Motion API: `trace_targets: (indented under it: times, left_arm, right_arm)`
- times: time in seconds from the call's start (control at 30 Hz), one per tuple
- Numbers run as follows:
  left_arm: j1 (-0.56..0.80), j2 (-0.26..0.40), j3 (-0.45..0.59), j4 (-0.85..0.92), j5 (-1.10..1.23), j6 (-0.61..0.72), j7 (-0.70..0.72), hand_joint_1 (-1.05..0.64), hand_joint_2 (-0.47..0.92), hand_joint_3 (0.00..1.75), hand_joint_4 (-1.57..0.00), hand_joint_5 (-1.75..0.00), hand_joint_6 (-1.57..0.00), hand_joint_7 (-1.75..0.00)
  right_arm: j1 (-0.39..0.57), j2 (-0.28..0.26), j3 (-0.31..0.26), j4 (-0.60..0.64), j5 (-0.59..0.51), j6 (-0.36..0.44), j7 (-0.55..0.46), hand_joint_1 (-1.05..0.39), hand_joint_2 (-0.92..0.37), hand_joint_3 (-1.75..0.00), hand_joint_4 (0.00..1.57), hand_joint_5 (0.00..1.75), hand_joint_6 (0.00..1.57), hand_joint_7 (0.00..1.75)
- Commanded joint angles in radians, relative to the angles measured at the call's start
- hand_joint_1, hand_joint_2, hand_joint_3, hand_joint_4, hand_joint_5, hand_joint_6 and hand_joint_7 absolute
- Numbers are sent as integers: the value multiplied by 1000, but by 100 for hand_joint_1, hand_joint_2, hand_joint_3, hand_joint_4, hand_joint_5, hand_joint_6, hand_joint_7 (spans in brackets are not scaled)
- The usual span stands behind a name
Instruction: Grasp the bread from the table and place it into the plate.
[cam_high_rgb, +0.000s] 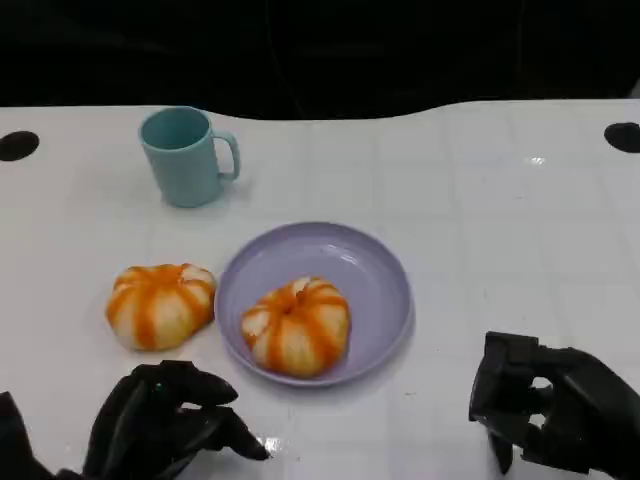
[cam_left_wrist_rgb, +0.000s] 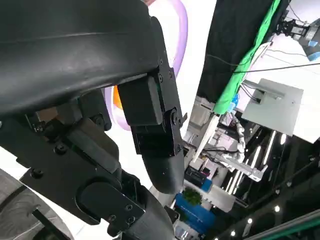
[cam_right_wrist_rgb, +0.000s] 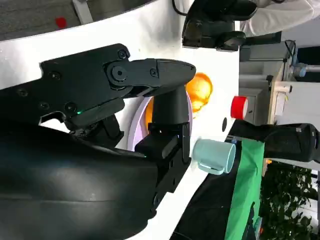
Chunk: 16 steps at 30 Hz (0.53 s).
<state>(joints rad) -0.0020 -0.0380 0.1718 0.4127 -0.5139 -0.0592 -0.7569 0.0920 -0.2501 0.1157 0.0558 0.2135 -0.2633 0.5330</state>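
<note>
The white counter (cam_high_rgb: 500, 200) carries everything, and its far edge curves against a dark background well behind the objects. Near the middle lies the lavender plate (cam_high_rgb: 385, 285), with one orange-striped bread (cam_high_rgb: 297, 326) already resting in its near-left part. A second bread (cam_high_rgb: 160, 305) sits on the counter just to the left of the plate, close to its rim though I cannot tell if they touch. A teal mug (cam_high_rgb: 185, 157) stands farther back, well apart from both. The left hand (cam_high_rgb: 165, 415) hovers at the near edge just in front of the loose bread, its fingers curled inward on nothing; the right hand (cam_high_rgb: 555, 405) sits at the near right, well clear of the plate, fingers likewise curled and holding nothing. With one bread placed and one still on the counter, the step in hand looks like the reach for the remaining piece. The next move probably calls for the left hand to spread its fingers, advance over the bread and close around its sides. Room is open to the left and in front of that bread; the plate rim crowds its right side, and the free space in the plate is toward the far right.
</note>
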Motion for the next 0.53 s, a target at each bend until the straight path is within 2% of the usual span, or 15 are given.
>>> trace_targets:
  times: [0.03,0.53]
  left_arm:
    - [-5,19,9,5,-4,-1,-11,-96,65,0,-157,-42,-157,-14]
    - [-4,22,10,9,-5,-2,-12,-98,64,0,-157,-42,-157,-16]
  right_arm:
    - [-21,10,-28,31,22,-11,20,-50,-92,-32,89,175,67,175]
    - [-27,27,-45,18,76,67,78,-55,-92,-33,81,175,64,175]
